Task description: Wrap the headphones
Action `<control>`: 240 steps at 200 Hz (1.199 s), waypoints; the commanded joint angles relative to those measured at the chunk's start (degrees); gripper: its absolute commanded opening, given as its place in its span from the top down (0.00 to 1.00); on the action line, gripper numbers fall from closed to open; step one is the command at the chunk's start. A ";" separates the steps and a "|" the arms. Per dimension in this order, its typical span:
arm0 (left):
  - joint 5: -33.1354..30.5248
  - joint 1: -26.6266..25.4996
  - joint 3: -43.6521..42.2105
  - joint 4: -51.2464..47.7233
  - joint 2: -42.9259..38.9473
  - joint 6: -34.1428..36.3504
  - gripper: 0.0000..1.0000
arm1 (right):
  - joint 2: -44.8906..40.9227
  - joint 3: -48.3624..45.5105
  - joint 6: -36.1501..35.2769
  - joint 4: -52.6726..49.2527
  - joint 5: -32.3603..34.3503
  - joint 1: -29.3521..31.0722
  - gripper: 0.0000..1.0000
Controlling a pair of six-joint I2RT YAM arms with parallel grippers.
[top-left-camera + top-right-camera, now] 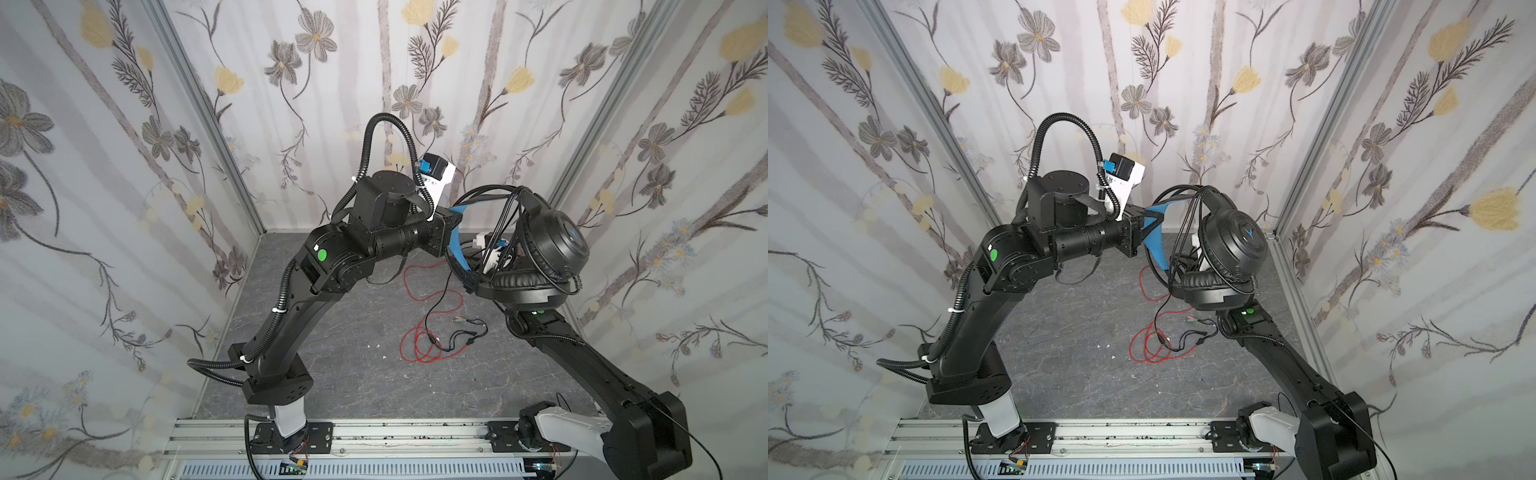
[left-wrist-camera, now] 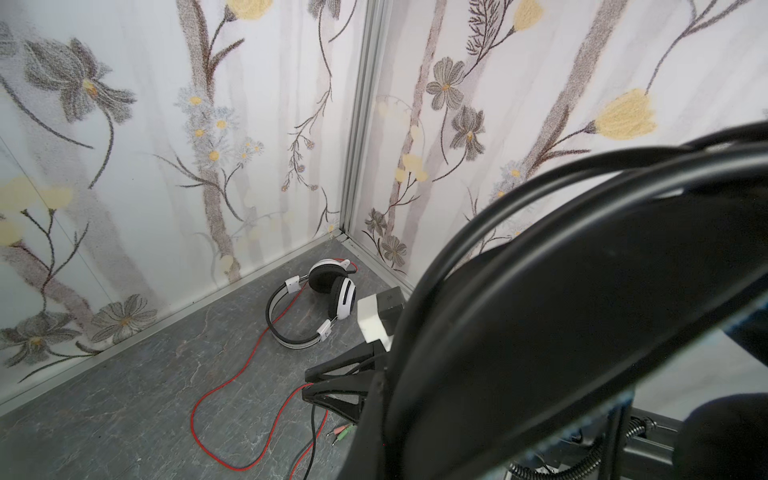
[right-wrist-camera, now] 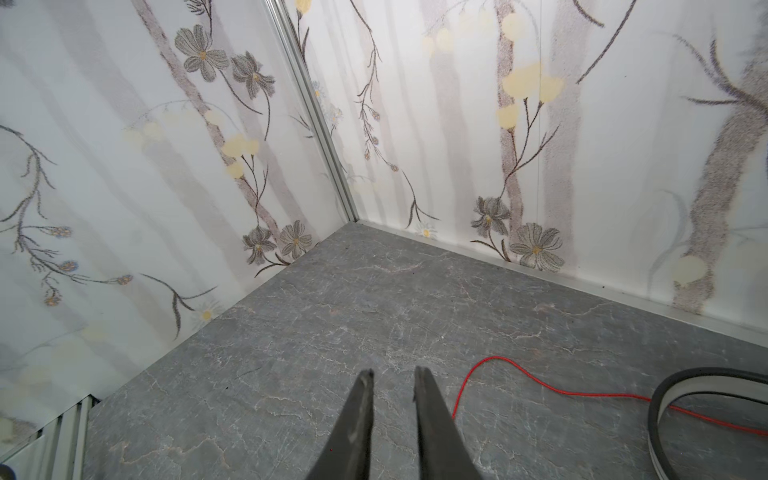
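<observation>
The black headphones [image 1: 552, 245] [image 1: 1229, 245] hang in the air at the back right, earcups to the right. My left gripper [image 1: 457, 214] [image 1: 1156, 218] is shut on their blue inner headband. Their black cable [image 1: 509, 216] loops over the headband and trails down to plugs [image 1: 465, 322] on the floor. In the left wrist view the black headphones [image 2: 582, 311] hide the left jaws. The white headphones [image 2: 311, 307] [image 3: 706, 373] lie by the back right corner, with their red cable [image 1: 415, 345] [image 3: 540, 384] running across the floor. My right gripper [image 3: 394, 374] [image 2: 306, 383] hovers under the black pair, slightly open and holding nothing.
Floral walls close in the grey stone floor [image 1: 353, 374] on the left, back and right. An aluminium rail [image 1: 374, 436] carrying both arm bases runs along the front. The red and black cables lie tangled in mid-floor.
</observation>
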 commanded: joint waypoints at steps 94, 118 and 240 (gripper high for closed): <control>-5.64 1.14 -0.67 6.46 -1.20 -4.96 1.00 | 5.87 -3.63 6.99 9.91 -4.82 0.11 0.99; -12.92 1.75 -5.13 11.87 -2.84 -5.64 1.00 | 4.81 -3.86 4.70 4.60 -1.94 0.95 1.00; -37.93 7.79 -7.14 20.32 1.23 -11.34 1.00 | -1.02 -0.61 -8.72 -13.59 9.00 9.52 1.00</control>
